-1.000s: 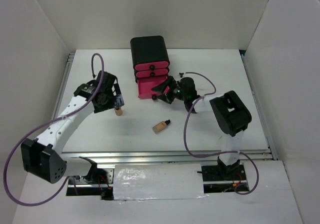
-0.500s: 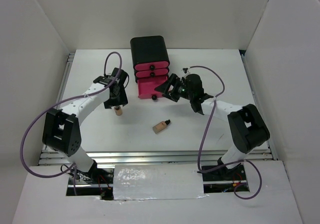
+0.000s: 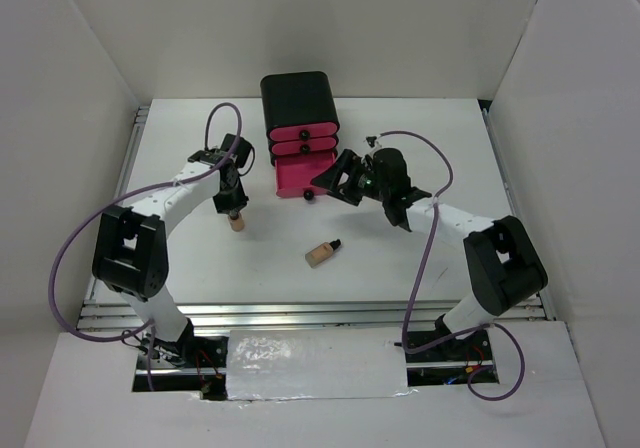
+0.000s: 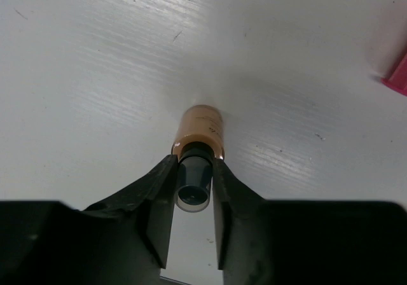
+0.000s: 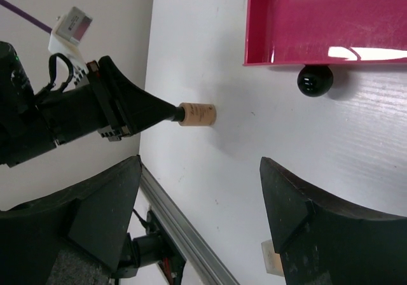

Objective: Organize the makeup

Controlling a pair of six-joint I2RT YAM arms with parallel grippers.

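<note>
A beige bottle (image 3: 238,223) with a dark cap stands upright on the white table, left of centre. My left gripper (image 4: 194,165) comes down on it from above and is shut on the dark cap (image 4: 193,184); the beige body (image 4: 199,127) shows below the fingers. The right wrist view shows the same bottle (image 5: 199,114) held at its top. A second beige bottle (image 3: 322,253) lies on its side near the middle. My right gripper (image 3: 336,180) hovers open with nothing between its fingers, beside the pulled-out pink drawer (image 3: 298,176).
A black box (image 3: 297,96) with pink drawers stands at the back centre. Its lowest drawer (image 5: 257,24) is pulled out and looks bare inside, with a black knob (image 5: 315,79) in front. White walls enclose the table, and a metal rail (image 3: 300,313) runs along the near edge.
My left gripper has swung in over the upright bottle and shut on its cap. My right arm changed pose early on, its gripper staying open by the drawer.
</note>
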